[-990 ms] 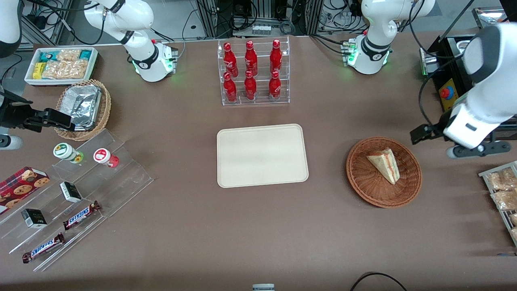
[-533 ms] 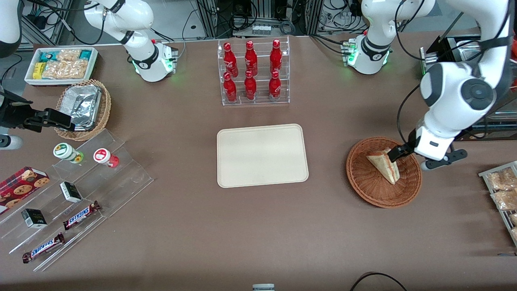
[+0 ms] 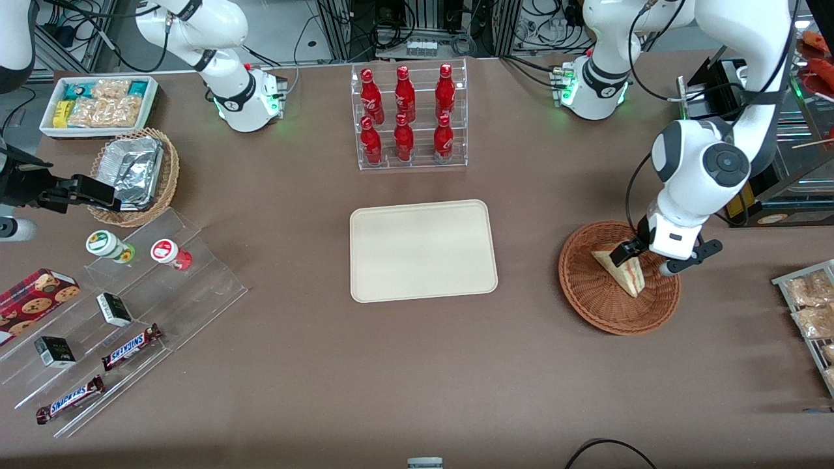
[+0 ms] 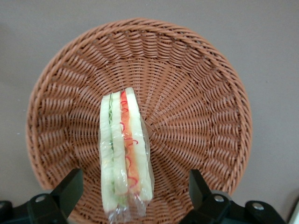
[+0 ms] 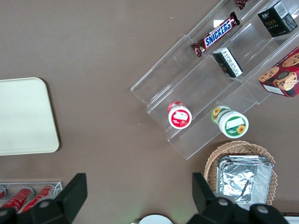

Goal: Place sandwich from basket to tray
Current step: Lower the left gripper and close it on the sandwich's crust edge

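The sandwich [image 3: 622,272] is a cream wedge in clear wrap with red and green filling. It lies in the reddish-brown wicker basket [image 3: 589,306] toward the working arm's end of the table. My left gripper [image 3: 642,259] hangs open just above the basket, over the sandwich's wide end. In the left wrist view the sandwich [image 4: 124,154] sits between the two black fingers [image 4: 70,189], apart from both. The basket's weave [image 4: 196,107] fills the space around it. The cream tray [image 3: 423,251] lies bare at the table's middle, beside the basket.
A clear rack of red bottles [image 3: 407,117] stands farther from the front camera than the tray. Snack packets on a wire rack [image 3: 808,306] lie at the working arm's end. A foil-filled tan basket [image 3: 133,172], a white bin [image 3: 98,104] and acrylic steps [image 3: 130,306] sit toward the parked arm's end.
The left arm came down over the basket. Its open gripper now straddles the sandwich's wide end. Sandwich, basket and tray have not moved.
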Controlling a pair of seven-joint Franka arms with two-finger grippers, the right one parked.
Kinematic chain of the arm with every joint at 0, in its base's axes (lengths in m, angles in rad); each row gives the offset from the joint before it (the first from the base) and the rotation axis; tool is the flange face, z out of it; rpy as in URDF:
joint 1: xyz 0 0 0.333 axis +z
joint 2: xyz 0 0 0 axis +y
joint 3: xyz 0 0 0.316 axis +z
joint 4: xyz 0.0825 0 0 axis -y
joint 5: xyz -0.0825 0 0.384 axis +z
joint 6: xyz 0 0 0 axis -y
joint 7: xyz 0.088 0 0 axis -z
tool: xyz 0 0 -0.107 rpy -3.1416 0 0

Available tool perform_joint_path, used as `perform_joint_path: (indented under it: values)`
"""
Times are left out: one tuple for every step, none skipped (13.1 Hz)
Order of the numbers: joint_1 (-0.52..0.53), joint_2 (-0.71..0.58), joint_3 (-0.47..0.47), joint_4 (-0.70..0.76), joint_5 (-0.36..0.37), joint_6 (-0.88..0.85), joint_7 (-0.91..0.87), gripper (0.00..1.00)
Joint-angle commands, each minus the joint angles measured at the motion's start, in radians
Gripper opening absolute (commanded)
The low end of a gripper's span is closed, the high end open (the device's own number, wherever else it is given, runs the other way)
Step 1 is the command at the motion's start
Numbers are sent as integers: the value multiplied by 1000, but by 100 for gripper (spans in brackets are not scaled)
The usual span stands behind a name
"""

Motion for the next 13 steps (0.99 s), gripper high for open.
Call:
perform_joint_path:
  values:
    - [-10, 31, 4, -49, 16, 96, -38, 100]
    - [-8, 39, 4, -61, 16, 121, -38, 100]
    - [-8, 54, 6, -64, 16, 142, -38, 100]
    - [-10, 71, 4, -64, 16, 156, -37, 100]
    - [-8, 74, 6, -64, 16, 159, -37, 98]
    - [-8, 74, 6, -66, 16, 158, -35, 85]
    - [-8, 73, 6, -64, 16, 158, -35, 59]
    - [-8, 73, 6, -63, 16, 158, -32, 27]
    - [-8, 73, 7, -61, 16, 155, -26, 5]
    - [-7, 63, 7, -59, 16, 149, -23, 0]
    - [-7, 54, 9, -56, 16, 139, -21, 0]
    - [-7, 31, 9, -52, 18, 106, -20, 0]
    - [-8, -8, 7, -40, 19, 52, -20, 0]
